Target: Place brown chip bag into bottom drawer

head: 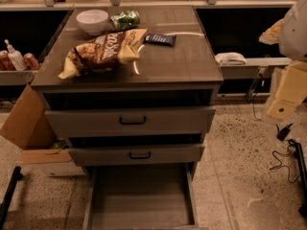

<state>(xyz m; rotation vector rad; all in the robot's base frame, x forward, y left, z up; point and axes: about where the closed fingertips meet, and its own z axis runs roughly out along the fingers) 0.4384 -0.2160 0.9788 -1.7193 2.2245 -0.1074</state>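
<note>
The brown chip bag (pixel 103 50) lies on its side on the cabinet top (pixel 177 56), at the left front, its pale yellow ends pointing front left and back right. The bottom drawer (pixel 140 198) is pulled out at floor level below the cabinet, and its flat floor is bare. My gripper (pixel 284 101) hangs at the right edge of the view, off the cabinet's right side and well away from the bag. It holds nothing that I can see.
A white bowl (pixel 92 21), a green can (pixel 125 19) on its side and a flat dark blue packet (pixel 159 39) lie behind the bag. Two grey drawer fronts with black handles (pixel 133 121) stick out slightly above the bottom drawer. A cardboard box (pixel 26 123) stands at the left. Cables (pixel 283 162) lie on the floor at the right.
</note>
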